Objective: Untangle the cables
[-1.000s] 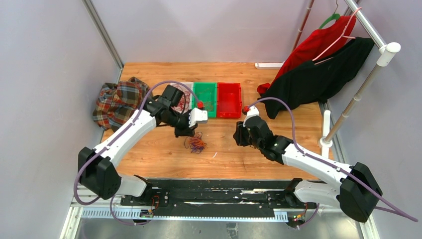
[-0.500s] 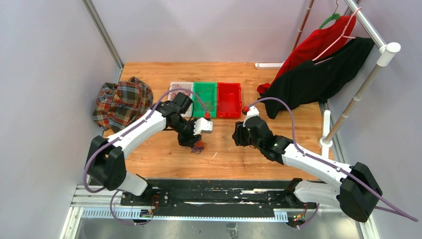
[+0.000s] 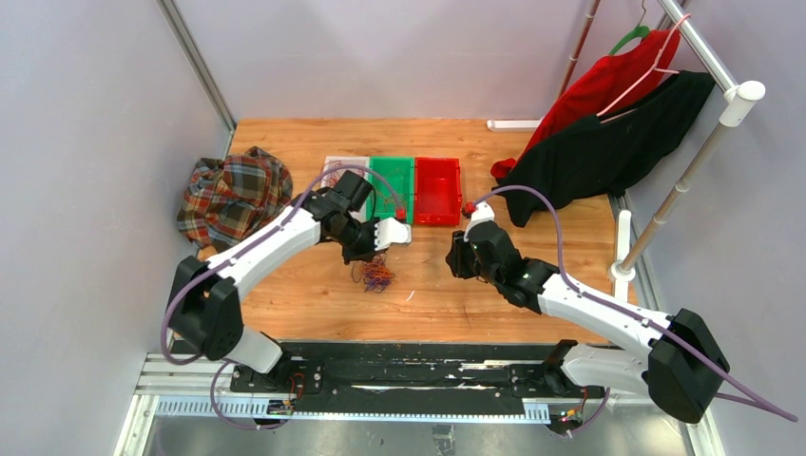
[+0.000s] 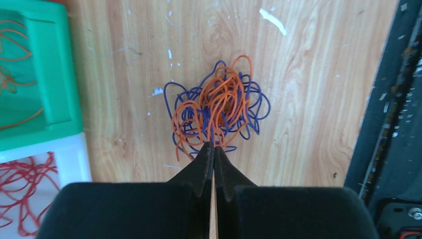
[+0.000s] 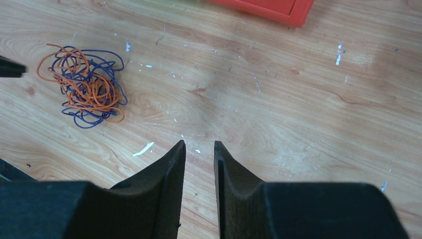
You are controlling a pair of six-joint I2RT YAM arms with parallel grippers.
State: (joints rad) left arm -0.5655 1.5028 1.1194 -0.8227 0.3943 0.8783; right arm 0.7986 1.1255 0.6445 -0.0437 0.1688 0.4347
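resting on the bare wooden desk (image 4: pixel 318 89), a loose tangle of thin orange and dark purple cables (image 4: pixel 219 112) lies near the middle of the desk, in front of the bins and touching none of them. left tool (image 4: pixel 213 148) has black fingers pressed together, no gap at the tips, tips raised above the far-left side of the tangle. a purple strand runs up to the tips, but cannot tell if it is pinched or only lying under them. right tool (image 5: pixel 199 144) hangs over bare wood well to the right of the tangle, its jaws parted by a narrow gap with nothing between them, touching no cable. a row of three shallow plastic bins stands at the far side: white rectangular plastic bin (image 4: pixel 74 159) on the left with loose thin red cables (image 4: pixel 25 199) in it, green rectangular plastic bin (image 4: pixel 50 74) in the middle with a few thin orange cables (image 4: pixel 15 45) in it, red rectangular plastic bin (image 5: pixel 268 7) on the right, contents not clear. small white flecks dot the wood around the tangle. crumpled plaid cloth (image 3: pixel 228 195) sits at the left edge of the desk. red and black garments (image 3: pixel 608 142) hang on a rack at far right.
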